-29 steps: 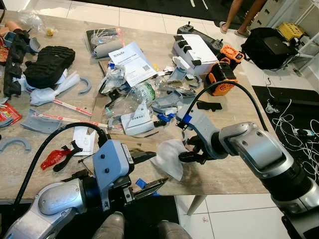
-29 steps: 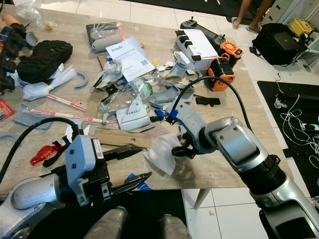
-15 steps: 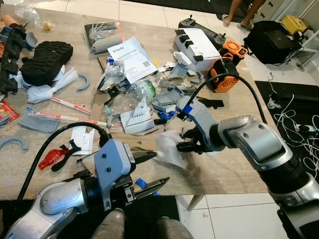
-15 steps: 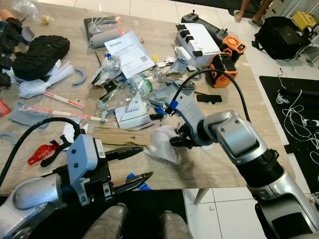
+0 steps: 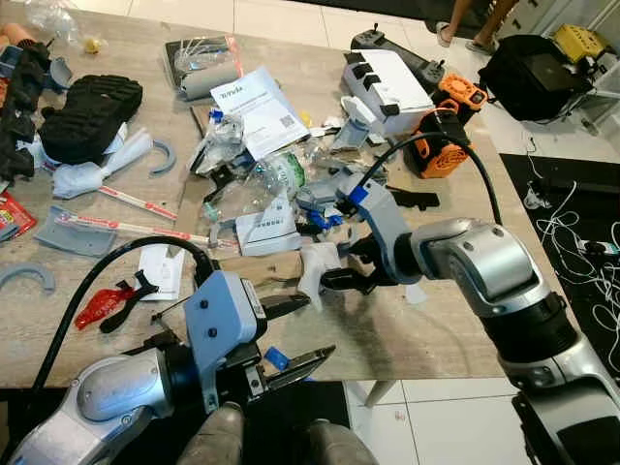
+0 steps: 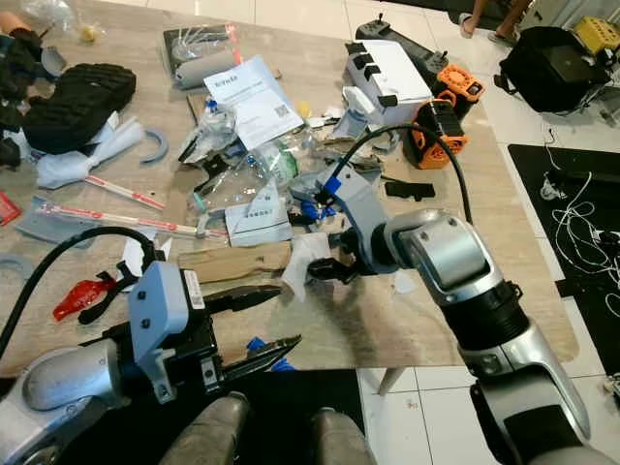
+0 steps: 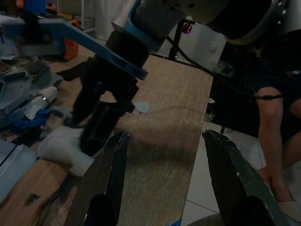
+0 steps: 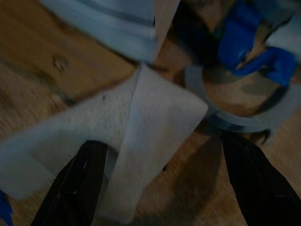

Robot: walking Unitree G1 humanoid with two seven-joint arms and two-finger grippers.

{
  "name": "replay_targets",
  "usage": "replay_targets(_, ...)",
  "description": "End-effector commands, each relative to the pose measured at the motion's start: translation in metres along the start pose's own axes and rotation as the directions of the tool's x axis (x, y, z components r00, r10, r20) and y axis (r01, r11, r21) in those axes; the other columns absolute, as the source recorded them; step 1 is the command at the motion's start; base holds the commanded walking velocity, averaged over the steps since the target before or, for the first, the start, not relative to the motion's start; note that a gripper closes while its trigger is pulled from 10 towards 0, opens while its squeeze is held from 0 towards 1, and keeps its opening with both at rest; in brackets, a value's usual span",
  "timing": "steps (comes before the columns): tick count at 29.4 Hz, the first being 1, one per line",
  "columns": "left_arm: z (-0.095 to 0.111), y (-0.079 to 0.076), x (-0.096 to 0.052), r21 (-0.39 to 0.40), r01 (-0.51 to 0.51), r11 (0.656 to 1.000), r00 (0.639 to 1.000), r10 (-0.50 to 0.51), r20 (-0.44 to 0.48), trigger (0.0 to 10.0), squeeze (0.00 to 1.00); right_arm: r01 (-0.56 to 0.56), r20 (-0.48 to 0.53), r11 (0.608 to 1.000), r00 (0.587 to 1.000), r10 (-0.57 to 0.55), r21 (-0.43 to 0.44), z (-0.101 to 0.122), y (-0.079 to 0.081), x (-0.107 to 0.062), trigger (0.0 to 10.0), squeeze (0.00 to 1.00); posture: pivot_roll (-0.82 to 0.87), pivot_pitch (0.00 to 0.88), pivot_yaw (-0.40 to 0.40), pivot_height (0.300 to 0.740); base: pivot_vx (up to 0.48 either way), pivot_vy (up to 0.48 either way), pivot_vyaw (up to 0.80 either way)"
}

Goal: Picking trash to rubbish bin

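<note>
We see the right end effector low over the middle of the table, its two black fingers spread wide in the wrist view, one finger lying across the white tissue while the other stands apart over bare wood; whether it truly has hold of the tissue we cannot tell. The tissue lies crumpled on the table at the end effector's 9 o'clock, touching a strip of brown cardboard. Just beyond it, at 12 o'clock, sits a heap of grey plastic parts and blue bits, with a crushed clear bottle and a printed leaflet farther out. A small white scrap lies at the arm's 3 o'clock.

Our left end effector hangs at the table's near edge, at 6 o'clock, fingers parted and holding nothing. Well to its 9 o'clock lies a red wrapper and, at 11 o'clock, a black shoe. An orange and black device sits at 1 o'clock.
</note>
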State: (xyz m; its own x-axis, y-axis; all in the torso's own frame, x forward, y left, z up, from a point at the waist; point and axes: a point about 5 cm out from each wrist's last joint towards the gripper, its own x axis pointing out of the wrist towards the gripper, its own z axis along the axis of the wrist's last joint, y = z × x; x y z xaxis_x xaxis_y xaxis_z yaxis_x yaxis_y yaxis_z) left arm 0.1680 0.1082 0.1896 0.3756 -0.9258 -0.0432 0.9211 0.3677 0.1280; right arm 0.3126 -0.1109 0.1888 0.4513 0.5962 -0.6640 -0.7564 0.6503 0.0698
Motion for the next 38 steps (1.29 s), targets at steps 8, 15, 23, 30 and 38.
replay_targets(8, 0.0, -0.007, 0.003, -0.019, 0.029, 0.999, 1.0, -0.03, -0.003, 10.0, 0.0, 0.051, -0.007, 0.998, 0.999, -0.051, 0.031, 0.004, -0.007, 0.003, 10.0, 0.0, 0.02, 0.187, -0.173, 0.74, 0.0, 0.0, 0.0)
replay_targets(15, 0.001, -0.008, 0.004, -0.02, 0.033, 0.999, 0.999, -0.033, -0.001, 10.0, 0.0, 0.063, -0.111, 0.998, 0.992, -0.064, -0.008, -0.011, -0.005, 0.011, 7.4, 0.0, 0.02, 0.187, -0.176, 0.74, 0.0, 0.0, 0.0)
replay_targets(23, 0.0, -0.011, 0.002, -0.029, 0.05, 0.998, 0.999, -0.05, -0.015, 10.0, 0.0, 0.045, -0.158, 0.999, 0.986, -0.049, -0.029, -0.022, 0.0, 0.015, 0.0, 0.0, 0.02, 0.184, -0.177, 0.74, 0.0, 0.0, 0.0)
replay_targets(30, -0.006, -0.015, -0.002, -0.035, 0.093, 0.995, 0.993, -0.095, -0.066, 10.0, 0.0, 0.05, -0.158, 0.998, 0.986, -0.054, -0.027, -0.023, -0.001, 0.015, 0.0, 0.0, 0.02, 0.177, -0.176, 0.74, 0.0, 0.0, 0.0)
replay_targets(38, -0.013, -0.015, -0.005, -0.019, 0.102, 0.995, 0.987, -0.103, -0.123, 10.0, 0.0, 0.047, -0.144, 0.999, 0.988, -0.048, -0.014, -0.022, -0.003, 0.012, 0.0, 0.0, 0.02, 0.174, -0.175, 0.74, 0.0, 0.0, 0.0)
